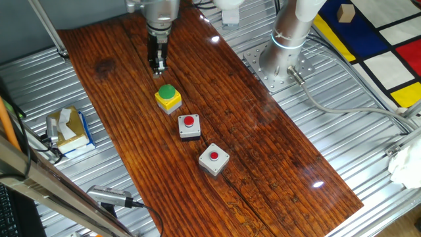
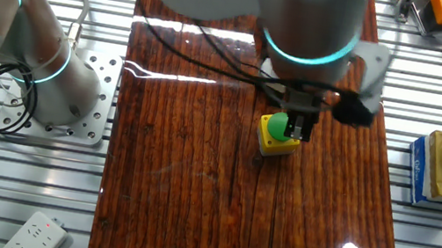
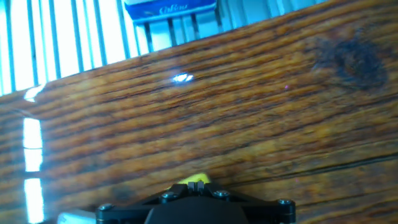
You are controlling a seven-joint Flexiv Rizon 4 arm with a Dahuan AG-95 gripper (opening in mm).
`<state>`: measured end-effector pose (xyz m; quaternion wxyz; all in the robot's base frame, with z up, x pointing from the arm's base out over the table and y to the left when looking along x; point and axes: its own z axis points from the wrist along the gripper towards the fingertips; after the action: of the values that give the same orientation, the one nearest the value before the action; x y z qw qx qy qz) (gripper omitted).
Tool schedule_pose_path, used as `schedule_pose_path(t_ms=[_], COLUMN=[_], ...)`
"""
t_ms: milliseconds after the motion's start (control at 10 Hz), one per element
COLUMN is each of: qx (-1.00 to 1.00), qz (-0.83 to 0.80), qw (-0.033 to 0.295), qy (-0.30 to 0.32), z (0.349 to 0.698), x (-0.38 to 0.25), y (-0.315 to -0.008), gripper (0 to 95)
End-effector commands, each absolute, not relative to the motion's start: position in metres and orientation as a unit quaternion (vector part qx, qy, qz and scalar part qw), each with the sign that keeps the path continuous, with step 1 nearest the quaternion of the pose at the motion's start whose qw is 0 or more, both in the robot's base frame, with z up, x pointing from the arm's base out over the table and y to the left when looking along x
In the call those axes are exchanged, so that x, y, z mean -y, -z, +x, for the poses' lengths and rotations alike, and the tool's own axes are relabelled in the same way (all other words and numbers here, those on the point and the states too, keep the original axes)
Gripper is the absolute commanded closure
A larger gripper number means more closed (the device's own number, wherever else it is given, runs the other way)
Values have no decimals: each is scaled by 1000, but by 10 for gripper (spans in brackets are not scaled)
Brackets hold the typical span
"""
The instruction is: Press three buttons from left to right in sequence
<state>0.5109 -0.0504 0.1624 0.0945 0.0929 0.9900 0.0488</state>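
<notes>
Just above the wooden board (image 1: 263, 131), the claw (image 1: 158, 66) hangs near the yellow box with its green button (image 1: 168, 92); its fingers are closed. Beyond sit the orange box (image 1: 189, 126) and grey box (image 1: 214, 159) in a row

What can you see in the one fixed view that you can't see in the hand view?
Only the one fixed view shows the row of three buttons whole: the yellow box with green button, the white box with red button and the grey box with red button. It also shows the gripper hanging near the yellow box, and the arm's silver base.

Only the hand view shows the blue printed side of the tissue box close up.

Both show the wooden board, the tissue box and a bit of the yellow box.
</notes>
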Motion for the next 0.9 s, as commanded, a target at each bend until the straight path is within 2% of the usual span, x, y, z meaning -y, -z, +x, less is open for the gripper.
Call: schedule_pose_path(t_ms=[100, 900], qx=[-989, -986], qz=[104, 128], qw=[100, 101], qy=[-43, -32], z=[513, 512], x=[40, -1], y=[-157, -150], gripper=[950, 950])
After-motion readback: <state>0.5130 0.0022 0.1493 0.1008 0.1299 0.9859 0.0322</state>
